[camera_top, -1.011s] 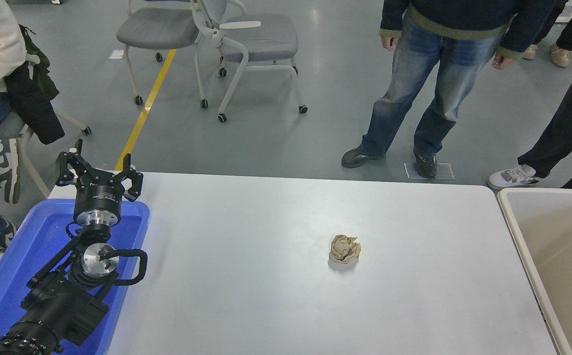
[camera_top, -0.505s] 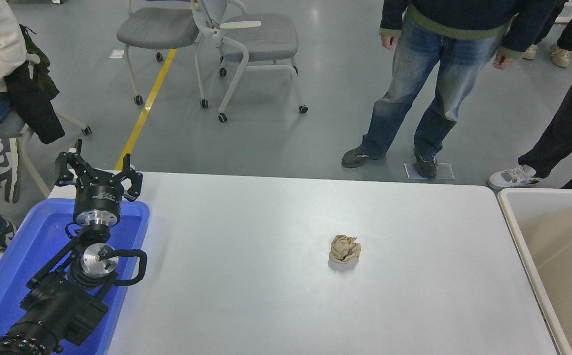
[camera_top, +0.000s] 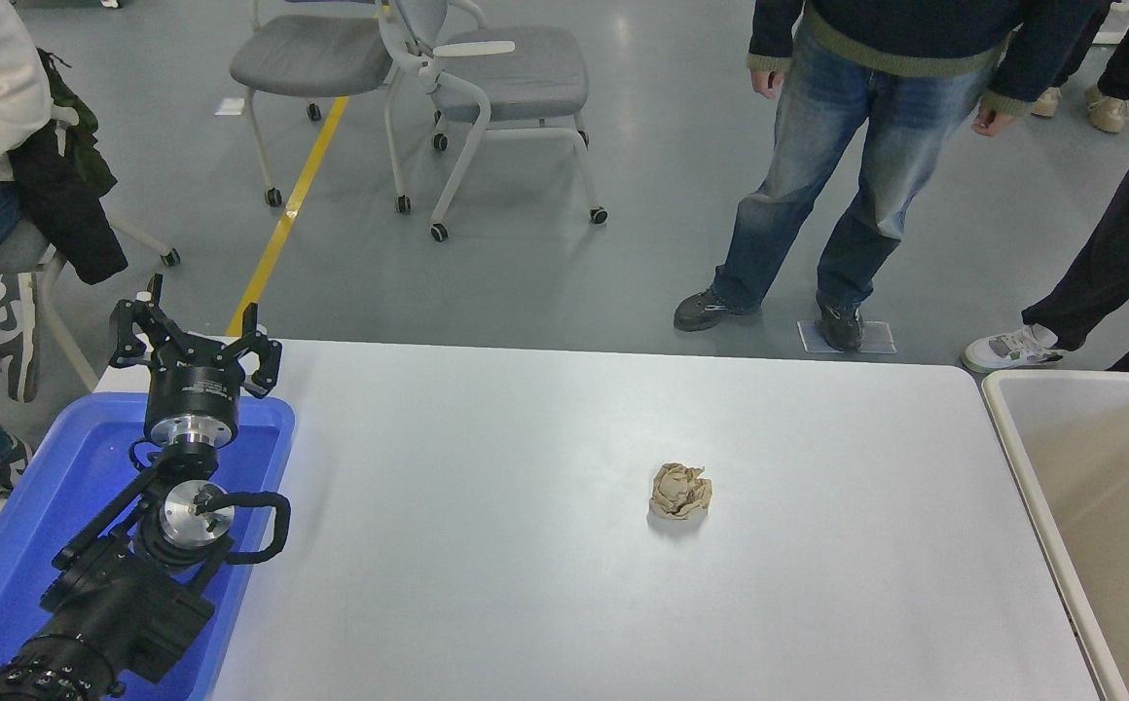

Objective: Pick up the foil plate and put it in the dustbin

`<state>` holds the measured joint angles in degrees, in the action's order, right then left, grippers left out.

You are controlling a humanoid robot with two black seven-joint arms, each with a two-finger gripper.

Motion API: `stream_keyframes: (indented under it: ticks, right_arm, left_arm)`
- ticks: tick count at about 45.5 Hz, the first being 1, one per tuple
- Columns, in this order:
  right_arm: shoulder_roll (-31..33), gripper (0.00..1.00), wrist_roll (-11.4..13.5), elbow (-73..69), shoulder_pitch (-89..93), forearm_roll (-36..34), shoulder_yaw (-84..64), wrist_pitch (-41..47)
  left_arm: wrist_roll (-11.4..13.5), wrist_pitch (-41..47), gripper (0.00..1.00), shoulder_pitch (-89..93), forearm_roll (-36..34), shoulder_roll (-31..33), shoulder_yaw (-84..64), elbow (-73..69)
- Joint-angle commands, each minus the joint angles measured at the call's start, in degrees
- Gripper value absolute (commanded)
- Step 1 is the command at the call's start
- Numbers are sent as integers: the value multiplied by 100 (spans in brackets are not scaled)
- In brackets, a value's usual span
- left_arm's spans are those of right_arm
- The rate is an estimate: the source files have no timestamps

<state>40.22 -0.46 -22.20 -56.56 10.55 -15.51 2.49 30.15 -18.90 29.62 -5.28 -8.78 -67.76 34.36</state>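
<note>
The foil plate is not in view: nothing shiny or silver lies on the white table point(camera_top: 526, 584). The dustbin point(camera_top: 1017, 428), large and beige with a pale cream rim, stands against the table's right edge, and the part of its inside that shows holds nothing. My left gripper point(camera_top: 197, 326) is parked at the lower left over the far end of a blue tub, its fingers spread open and empty. My right arm and gripper are out of view.
A small tan wadded paper ball point(camera_top: 680, 491) lies right of the table's middle. The bright blue tub point(camera_top: 58, 487) sits at the left edge under my left arm. People stand beyond the far edge at the top right; one sits at the top left. Two grey chairs stand behind.
</note>
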Motion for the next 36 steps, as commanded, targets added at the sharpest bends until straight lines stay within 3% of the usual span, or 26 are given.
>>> stream_keyframes:
  ticks: [1,17,36]
  right_arm:
    - [829,100,116,-1839,-988,957,-189,-152]
    - [1172,100,152,-3703,-3079,1010,-2245,-275]
    - [408,100,143,-5267,-5312,975,-4452,-293]
  left_arm:
    - [0,0,99,0,0,-1,0,0]
    - [0,0,99,0,0,-1,0,0]
    - [0,0,99,0,0,-1,0,0]
